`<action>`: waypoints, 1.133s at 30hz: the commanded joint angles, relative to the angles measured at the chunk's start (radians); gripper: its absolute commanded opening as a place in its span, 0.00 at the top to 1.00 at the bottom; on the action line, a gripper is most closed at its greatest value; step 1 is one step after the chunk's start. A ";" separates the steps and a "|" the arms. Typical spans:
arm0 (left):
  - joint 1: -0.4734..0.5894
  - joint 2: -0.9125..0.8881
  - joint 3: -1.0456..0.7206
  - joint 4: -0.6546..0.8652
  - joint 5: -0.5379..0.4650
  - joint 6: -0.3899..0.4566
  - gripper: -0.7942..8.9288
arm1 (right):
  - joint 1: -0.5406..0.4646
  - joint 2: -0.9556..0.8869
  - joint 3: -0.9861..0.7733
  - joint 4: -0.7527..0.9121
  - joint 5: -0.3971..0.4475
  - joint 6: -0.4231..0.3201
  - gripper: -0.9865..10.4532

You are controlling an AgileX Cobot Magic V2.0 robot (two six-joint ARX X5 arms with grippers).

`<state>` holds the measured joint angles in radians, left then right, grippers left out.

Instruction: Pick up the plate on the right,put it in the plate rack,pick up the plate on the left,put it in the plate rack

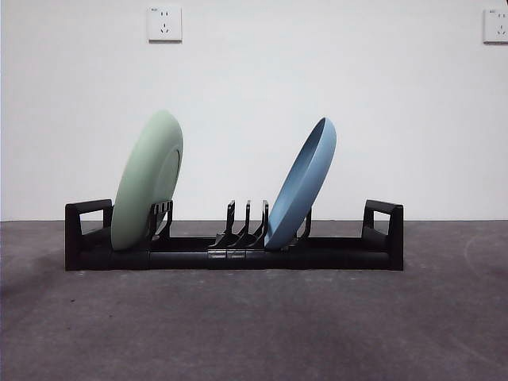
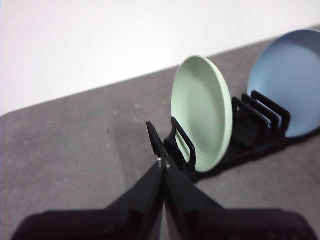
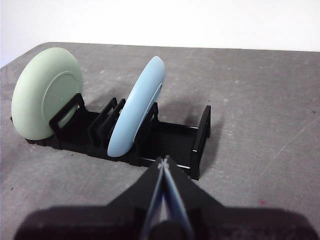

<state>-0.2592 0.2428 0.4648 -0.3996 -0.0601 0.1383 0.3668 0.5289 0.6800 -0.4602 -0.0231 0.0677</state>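
The dark gray table (image 1: 254,325) is closest. On it sits the plate rack (image 1: 234,252), long and black, with a loop handle at each end. Two plates stand in its slots, both leaning to the right — the green plate (image 1: 147,181) near the left end, and the blue plate (image 1: 302,184) a bit right of the middle. Three dividers between them hold nothing. Both arms are pulled back from the rack. The left gripper (image 2: 163,162) is pinched closed and holds nothing. The right gripper (image 3: 162,161) is the same. Behind it all is a white wall (image 1: 317,79) with two sockets.
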 commanded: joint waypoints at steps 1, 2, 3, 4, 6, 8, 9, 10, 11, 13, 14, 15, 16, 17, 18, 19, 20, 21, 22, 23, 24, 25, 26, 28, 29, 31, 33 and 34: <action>0.071 -0.091 -0.149 0.125 0.055 0.005 0.92 | 0.001 -0.001 -0.008 0.006 0.003 0.010 0.91; 0.096 -0.123 -0.198 0.164 0.077 -0.005 0.92 | 0.001 -0.001 -0.008 0.006 0.003 0.010 0.91; 0.119 -0.151 -0.243 0.197 0.095 -0.016 0.92 | 0.001 -0.001 -0.008 0.006 0.003 0.010 0.91; 0.138 -0.173 -0.277 0.217 0.106 -0.030 0.92 | 0.001 -0.001 -0.008 0.006 0.003 0.010 0.91; 0.173 -0.212 -0.336 0.237 0.117 -0.052 0.92 | 0.001 -0.001 -0.008 0.006 0.003 0.010 0.91; 0.203 -0.242 -0.383 0.242 0.118 -0.076 0.92 | 0.001 -0.001 -0.008 0.006 0.003 0.010 0.91; 0.214 -0.241 -0.398 0.243 0.116 -0.089 0.92 | 0.001 -0.001 -0.008 0.006 0.003 0.010 0.91; 0.222 -0.241 -0.409 0.241 0.116 -0.092 0.92 | 0.001 -0.001 -0.008 0.006 0.003 0.010 0.91; 0.230 -0.241 -0.420 0.242 0.117 -0.092 0.92 | 0.001 -0.001 -0.008 0.006 0.003 0.010 0.91; 0.240 -0.241 -0.437 0.242 0.117 -0.092 0.92 | 0.001 -0.001 -0.008 0.006 0.003 0.010 0.91; 0.243 -0.241 -0.446 0.241 0.117 -0.092 0.92 | 0.001 -0.001 -0.008 0.006 0.003 0.010 0.91; 0.244 -0.241 -0.453 0.241 0.116 -0.092 0.92 | 0.001 -0.001 -0.008 0.006 0.003 0.010 0.91; 0.246 -0.241 -0.461 0.241 0.116 -0.091 0.92 | 0.001 -0.001 -0.008 0.006 0.003 0.010 0.91; 0.248 -0.241 -0.462 0.220 0.116 -0.090 0.92 | 0.001 -0.001 -0.008 0.006 0.003 0.010 0.91; 0.248 -0.241 -0.462 0.216 0.114 -0.090 0.92 | 0.001 -0.001 -0.008 0.006 0.003 0.010 0.91; 0.248 -0.241 -0.462 0.216 0.114 -0.090 0.92 | 0.001 -0.001 -0.008 0.006 0.003 0.010 0.91; 0.248 -0.241 -0.462 0.216 0.114 -0.091 0.92 | 0.001 -0.001 -0.008 0.006 0.003 0.010 0.91; 0.248 -0.241 -0.462 0.218 0.114 -0.090 0.92 | 0.001 -0.001 -0.008 0.006 0.003 0.010 0.91; 0.248 -0.241 -0.462 0.220 0.114 -0.090 0.92 | 0.001 -0.001 -0.008 0.006 0.003 0.010 0.91; 0.248 -0.241 -0.462 0.220 0.114 -0.090 0.92 | 0.001 -0.001 -0.008 0.006 0.003 0.010 0.91; 0.248 -0.241 -0.461 0.220 0.114 -0.090 0.92 | 0.001 -0.001 -0.008 0.006 0.003 0.010 0.91; 0.248 -0.241 -0.461 0.220 0.114 -0.090 0.92 | 0.001 -0.001 -0.008 0.006 0.003 0.010 0.91; 0.248 -0.241 -0.461 0.220 0.114 -0.090 0.92 | 0.001 -0.001 -0.008 0.006 0.003 0.010 0.91; 0.248 -0.241 -0.461 0.220 0.114 -0.090 0.92 | 0.001 -0.001 -0.008 0.006 0.003 0.010 0.91; 0.248 -0.241 -0.461 0.220 0.114 -0.090 0.92 | 0.001 -0.001 -0.008 0.006 0.003 0.010 0.91; 0.248 -0.241 -0.461 0.220 0.114 -0.090 0.92 | 0.001 -0.001 -0.008 0.006 0.003 0.010 0.91; 0.248 -0.241 -0.461 0.220 0.114 -0.090 0.92 | 0.001 -0.001 -0.008 0.006 0.003 0.010 0.91; 0.248 -0.241 -0.461 0.220 0.114 -0.090 0.92 | 0.001 -0.001 -0.008 0.006 0.003 0.010 0.91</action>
<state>-0.0151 0.0048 0.0177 -0.1814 0.0525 0.0582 0.3668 0.5289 0.6800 -0.4606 -0.0231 0.0677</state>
